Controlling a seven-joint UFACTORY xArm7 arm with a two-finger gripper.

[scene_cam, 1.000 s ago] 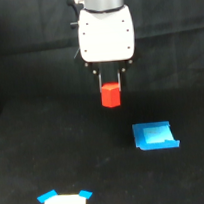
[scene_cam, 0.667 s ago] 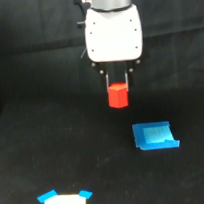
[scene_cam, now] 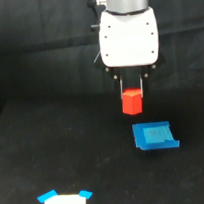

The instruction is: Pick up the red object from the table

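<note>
The red object (scene_cam: 132, 102), a small red-orange faceted block, hangs in the air above the black table (scene_cam: 54, 154). My gripper (scene_cam: 131, 91) is shut on its top, fingers reaching down from the white gripper body (scene_cam: 128, 36). The block is held upright, just above and slightly to the exterior view's left of a flat blue piece.
A flat blue square piece (scene_cam: 154, 136) lies on the table right below the held block. A white card with blue corners (scene_cam: 63, 203) sits at the bottom edge toward the exterior view's left. The backdrop is black.
The arm has carried the red block toward the exterior view's right, and it now hangs close over the blue piece. The blue piece and the card have stayed put.
</note>
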